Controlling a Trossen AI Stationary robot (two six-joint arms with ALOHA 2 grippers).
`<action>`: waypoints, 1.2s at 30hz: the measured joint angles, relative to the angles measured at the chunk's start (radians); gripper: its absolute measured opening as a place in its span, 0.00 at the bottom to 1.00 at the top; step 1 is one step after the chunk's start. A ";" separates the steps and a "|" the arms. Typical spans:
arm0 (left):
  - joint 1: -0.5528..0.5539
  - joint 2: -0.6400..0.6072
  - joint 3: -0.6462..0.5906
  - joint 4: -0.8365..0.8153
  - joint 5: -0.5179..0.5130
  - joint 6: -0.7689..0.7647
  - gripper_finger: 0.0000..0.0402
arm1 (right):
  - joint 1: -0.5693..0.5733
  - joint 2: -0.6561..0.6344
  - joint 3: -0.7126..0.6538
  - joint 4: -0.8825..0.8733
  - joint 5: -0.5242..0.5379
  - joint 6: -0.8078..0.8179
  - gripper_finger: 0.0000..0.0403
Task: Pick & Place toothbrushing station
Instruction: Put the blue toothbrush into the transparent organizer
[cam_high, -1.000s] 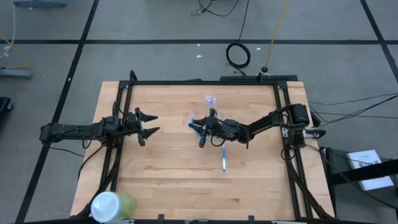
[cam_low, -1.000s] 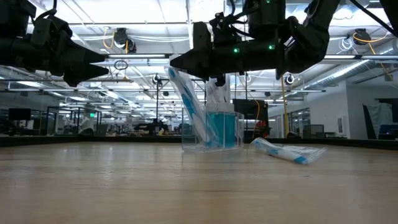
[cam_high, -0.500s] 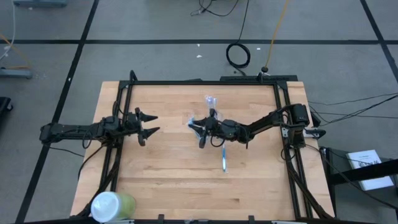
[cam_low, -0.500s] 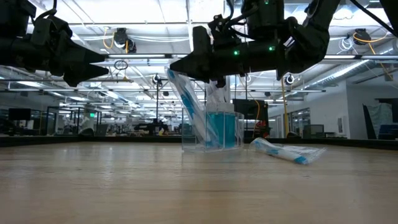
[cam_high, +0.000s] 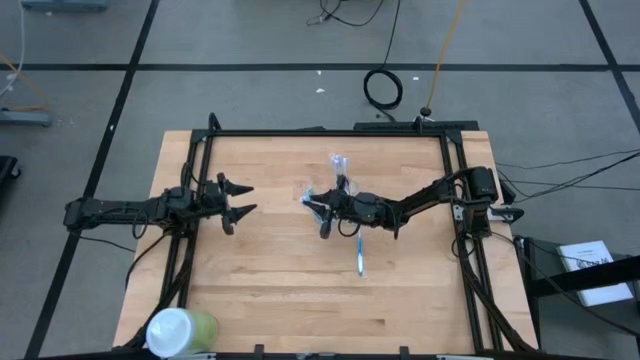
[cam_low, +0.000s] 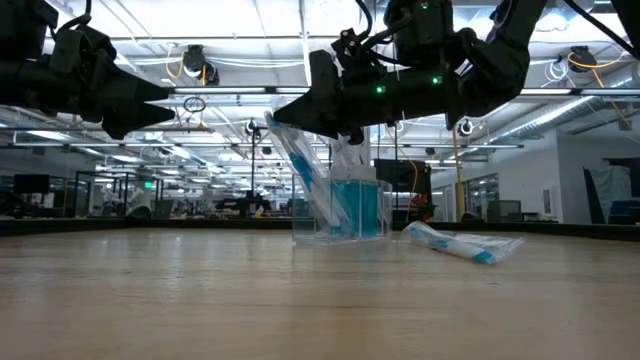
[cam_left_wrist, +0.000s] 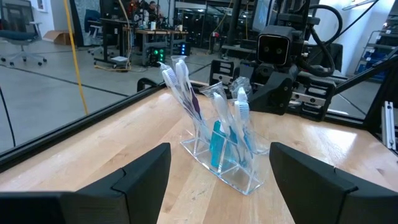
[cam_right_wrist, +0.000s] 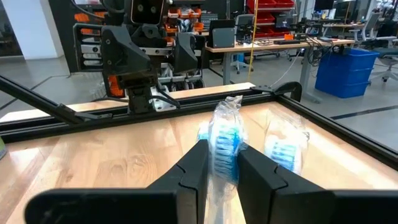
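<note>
A clear plastic cup (cam_left_wrist: 222, 163) stands mid-table with several wrapped blue-and-white toothbrushes (cam_left_wrist: 177, 84) and teal tubes (cam_low: 356, 205) in it; it also shows in the high view (cam_high: 314, 193). My right gripper (cam_high: 321, 212) reaches over the cup from the table's right and is shut on one wrapped toothbrush (cam_right_wrist: 224, 140). One toothbrush (cam_high: 360, 256) lies on the table nearer the front. My left gripper (cam_high: 240, 199) is open and empty, left of the cup and above the table. My right gripper pinches the upper, head end of the wrapped toothbrush (cam_right_wrist: 225, 163) between its two fingers (cam_right_wrist: 194, 167). The fingers come almost level from the table's right, and the head sticks out past the fingertips. In the low view the toothbrush (cam_low: 350, 152) hangs below the fingers into the cup.
A green cup with a white lid (cam_high: 181, 330) stands at the table's near left corner. A black frame (cam_high: 330, 132) runs along the table's far edge and sides. Bare wood lies between the two grippers and toward the near edge.
My right gripper has gone down a little over the cup, still shut on the toothbrush.
</note>
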 joint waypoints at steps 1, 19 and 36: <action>0.000 0.000 0.000 0.000 0.000 0.000 0.70 | 0.000 0.000 0.000 -0.005 0.000 -0.001 0.15; 0.000 0.000 0.000 0.000 0.000 0.000 0.70 | 0.000 0.000 0.000 -0.040 0.000 0.000 0.15; 0.000 0.000 0.000 0.000 0.000 0.000 0.70 | 0.014 0.000 0.000 -0.057 0.000 0.002 0.15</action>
